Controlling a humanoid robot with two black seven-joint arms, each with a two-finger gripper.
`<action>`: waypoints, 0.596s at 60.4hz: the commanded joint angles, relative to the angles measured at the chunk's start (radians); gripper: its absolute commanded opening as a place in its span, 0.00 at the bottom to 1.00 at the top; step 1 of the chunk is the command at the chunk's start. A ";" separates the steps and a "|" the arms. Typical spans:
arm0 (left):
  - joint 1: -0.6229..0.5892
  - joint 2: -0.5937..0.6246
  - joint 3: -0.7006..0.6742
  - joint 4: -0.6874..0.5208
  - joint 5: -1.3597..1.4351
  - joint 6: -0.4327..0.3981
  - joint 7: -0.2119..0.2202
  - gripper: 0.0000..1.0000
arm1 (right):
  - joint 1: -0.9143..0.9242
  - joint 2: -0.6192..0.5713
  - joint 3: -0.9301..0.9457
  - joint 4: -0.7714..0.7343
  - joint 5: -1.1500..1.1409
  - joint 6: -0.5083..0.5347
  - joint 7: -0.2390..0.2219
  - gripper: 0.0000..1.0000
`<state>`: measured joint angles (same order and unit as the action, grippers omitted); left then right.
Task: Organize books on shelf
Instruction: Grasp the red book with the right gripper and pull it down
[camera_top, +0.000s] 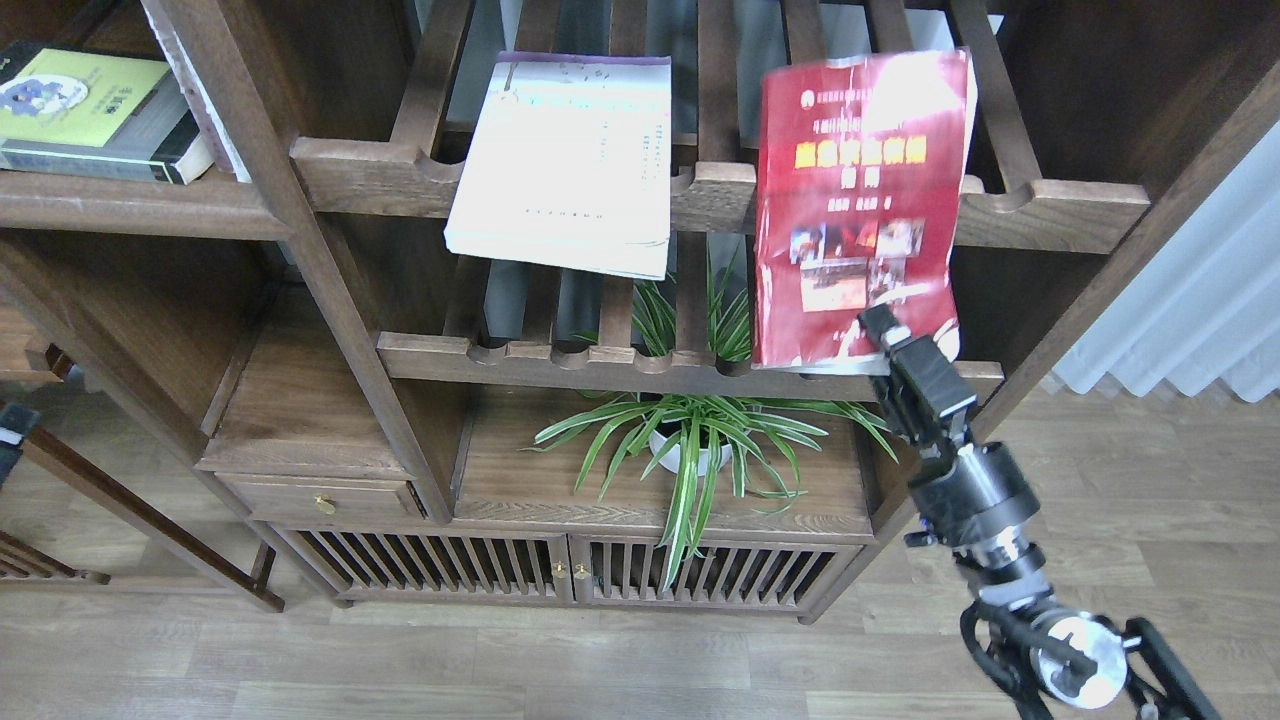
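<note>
My right gripper (885, 335) is shut on the lower right corner of the dark red book (855, 200). It holds the book up, cover towards me, in front of the slatted racks. The large white book (565, 160) with a purple top strip lies on the upper slatted rack (720, 190) and overhangs its front rail. The black-grey book (95, 115) with a yellow-green panel lies flat on the solid dark-brown shelf (130, 205) at the upper left. The tip of my left gripper just shows at the left edge of view.
A lower slatted rack (560, 365) runs below the books. A potted spider plant (690, 440) stands on the cabinet top under it. A slanted upright post (300, 250) separates the flat shelf from the racks. Wooden chair parts (100, 490) are at the left.
</note>
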<state>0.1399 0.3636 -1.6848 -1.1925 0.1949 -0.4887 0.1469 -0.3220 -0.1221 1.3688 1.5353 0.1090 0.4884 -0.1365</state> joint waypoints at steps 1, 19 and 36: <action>0.001 -0.002 0.033 0.001 -0.014 0.000 0.000 1.00 | -0.054 0.001 -0.019 0.000 0.000 0.000 0.000 0.04; -0.003 -0.020 0.074 0.018 -0.038 0.000 0.000 1.00 | -0.172 0.006 -0.030 0.002 0.000 0.000 -0.003 0.04; -0.013 -0.051 0.227 0.042 -0.198 0.000 0.003 1.00 | -0.201 0.018 -0.120 -0.011 -0.003 0.000 -0.005 0.04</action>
<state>0.1323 0.3234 -1.5601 -1.1700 0.1100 -0.4887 0.1424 -0.5219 -0.1139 1.2968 1.5349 0.1089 0.4883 -0.1410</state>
